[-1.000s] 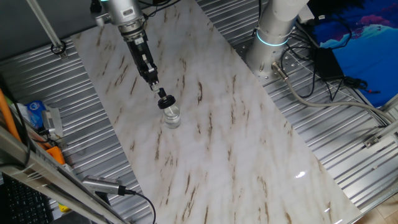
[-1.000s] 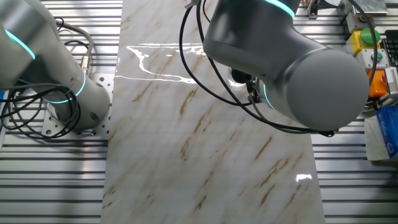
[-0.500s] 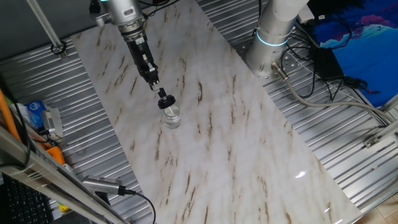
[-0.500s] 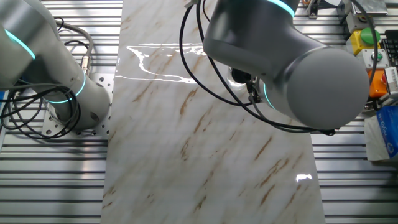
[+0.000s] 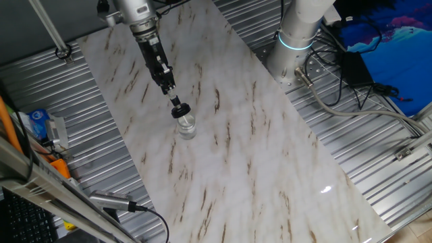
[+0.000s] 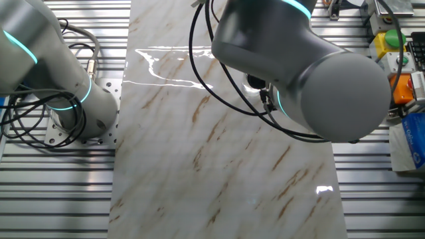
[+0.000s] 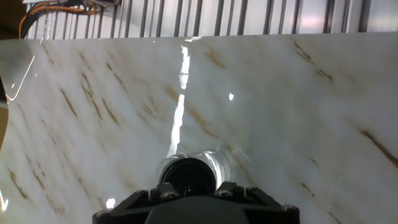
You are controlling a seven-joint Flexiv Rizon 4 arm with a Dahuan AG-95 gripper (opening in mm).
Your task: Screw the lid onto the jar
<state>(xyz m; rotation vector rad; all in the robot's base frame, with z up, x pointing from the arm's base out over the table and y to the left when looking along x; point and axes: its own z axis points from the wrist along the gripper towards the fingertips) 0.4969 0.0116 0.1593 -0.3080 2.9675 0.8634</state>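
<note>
Hand view puts the lid (image 7: 188, 174) right in front of you: a black round cap sitting on the mouth of the jar (image 7: 219, 163), whose clear glass wall shows around and behind it. In one fixed view the jar (image 5: 186, 126) stands upright on the marble tabletop (image 5: 256, 148), near its middle, with the lid (image 5: 179, 110) on top and the end effector (image 5: 175, 101) coming down on it at a slant from the upper left. The tips appear clenched on the lid, though the contact is small in that picture, so treat the grasp as a likely reading. The other fixed view gives you nothing of the jar; the arm's large grey body (image 6: 312, 79) blocks it.

Watch the slant, as the fingers look tilted against the jar's upright axis. If the lid goes on at that angle, you risk cross-threading, and the cap would bind early. Nothing braces the jar on the smooth tabletop, so twisting could spin or tip the whole jar instead of the cap. Glass is slick and light; too much side push would slide it away.
</note>
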